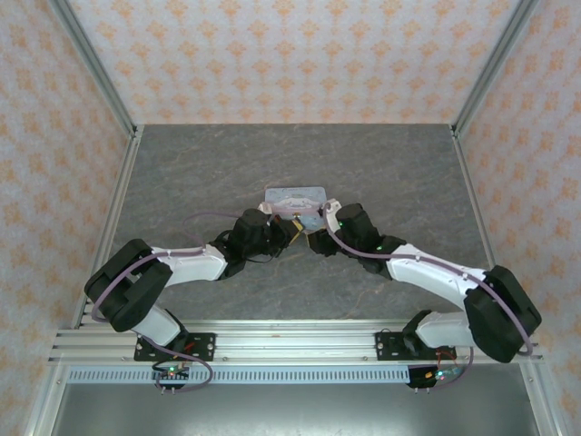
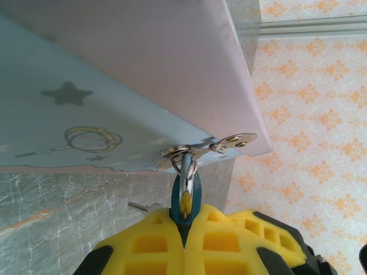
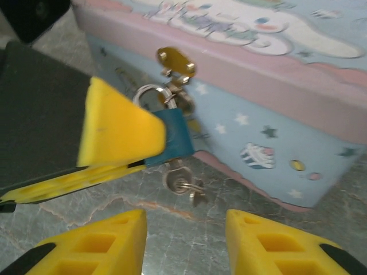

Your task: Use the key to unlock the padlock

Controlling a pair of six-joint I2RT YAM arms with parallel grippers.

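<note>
Two arms met at the pale blue tin (image 1: 295,198), which sat near the middle of the grey table (image 1: 200,173). The tin had stars and a cartoon bunny on it, and a pink band ran along the edge of its lid.

I saw the padlock (image 3: 175,137) at the front of the tin. It was small and dark blue-green. Its silver shackle (image 3: 148,91) went through the little metal clasp (image 2: 212,146) on the tin, so the padlock hung from the tin well above the table.

My left gripper (image 2: 184,220) had its jaws pressed tight together on the padlock. The yellow fingers pinched the body of the lock from both sides, and only the top of the lock and the shackle stuck out above them.

The key (image 3: 183,182) was a tiny grey thing right under the padlock. It touched the bottom of the lock and hung well above the table. I could not tell how far it sat inside the lock.

My right gripper (image 3: 186,229) was just in front of the key and a bit lower. Its jaws were apart, with nothing between them. The key lined up with the gap, but the fingers did not touch it.
</note>
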